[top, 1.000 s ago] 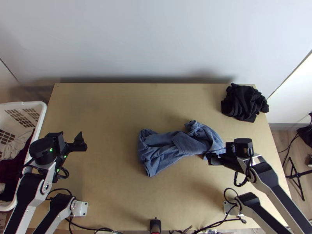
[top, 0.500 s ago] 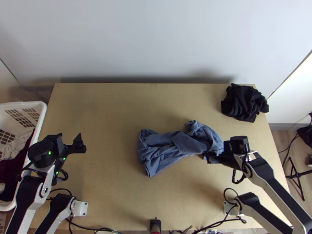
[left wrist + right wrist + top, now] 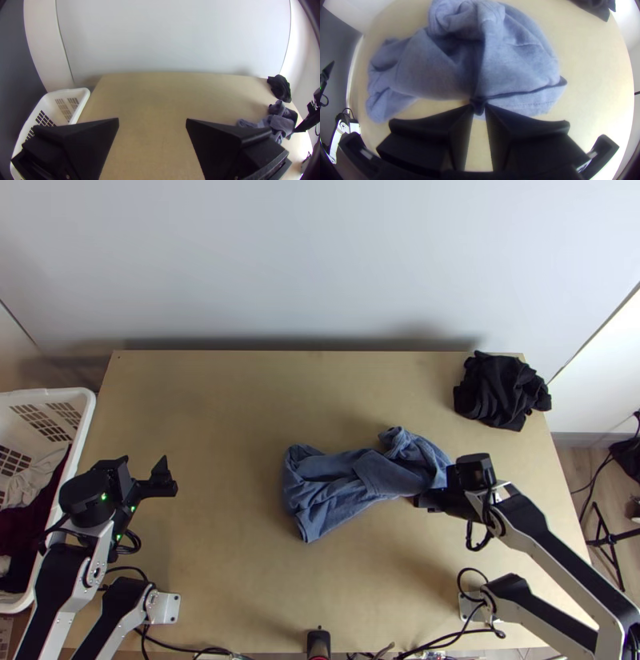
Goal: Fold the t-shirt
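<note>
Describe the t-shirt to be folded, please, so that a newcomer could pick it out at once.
On the light wooden table, look just right of the middle in the top view. The t-shirt is the bunched blue cloth there, with the right gripper pinching one end. Its blue sets it apart from the crumpled black cloth at the far right corner.

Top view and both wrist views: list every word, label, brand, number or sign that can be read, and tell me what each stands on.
None can be read.
Blue t-shirt: no lettering or label to make out on the bunched cloth.
Black cloth: none legible.
White basket: slots in its wall, not lettering.
Left arm: green lights, but no readable marking.
</note>
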Controlling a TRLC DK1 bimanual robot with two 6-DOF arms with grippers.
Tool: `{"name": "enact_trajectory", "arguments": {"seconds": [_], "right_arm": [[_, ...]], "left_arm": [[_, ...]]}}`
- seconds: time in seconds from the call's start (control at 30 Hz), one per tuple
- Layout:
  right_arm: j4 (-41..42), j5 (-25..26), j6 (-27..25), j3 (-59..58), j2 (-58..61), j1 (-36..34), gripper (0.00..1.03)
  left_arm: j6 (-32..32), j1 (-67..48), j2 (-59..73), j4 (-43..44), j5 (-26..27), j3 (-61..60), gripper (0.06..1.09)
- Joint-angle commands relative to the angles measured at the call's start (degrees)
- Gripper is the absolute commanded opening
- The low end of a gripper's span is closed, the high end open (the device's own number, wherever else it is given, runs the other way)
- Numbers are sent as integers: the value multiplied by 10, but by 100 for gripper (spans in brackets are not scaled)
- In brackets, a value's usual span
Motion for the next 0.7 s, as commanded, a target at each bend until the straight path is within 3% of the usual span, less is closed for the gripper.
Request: {"name": "enact_trajectory", "arguments": {"seconds": [0.0,0.3,0.5,0.67], "right_arm": [[7,16,-10,-1,16,8,14],[4,25,-28,0,-68,7,8],[-33,22,-27,77,-178,-10,5],[-27,22,-10,139,-190,0,3]], "left_arm": [[-1,1,-5,1,0,-4,103],[-1,2,-10,-1,1,0,103],[-8,-6,-17,-5,5,-5,103],[-17,-17,-12,0,18,-10,103]]}}
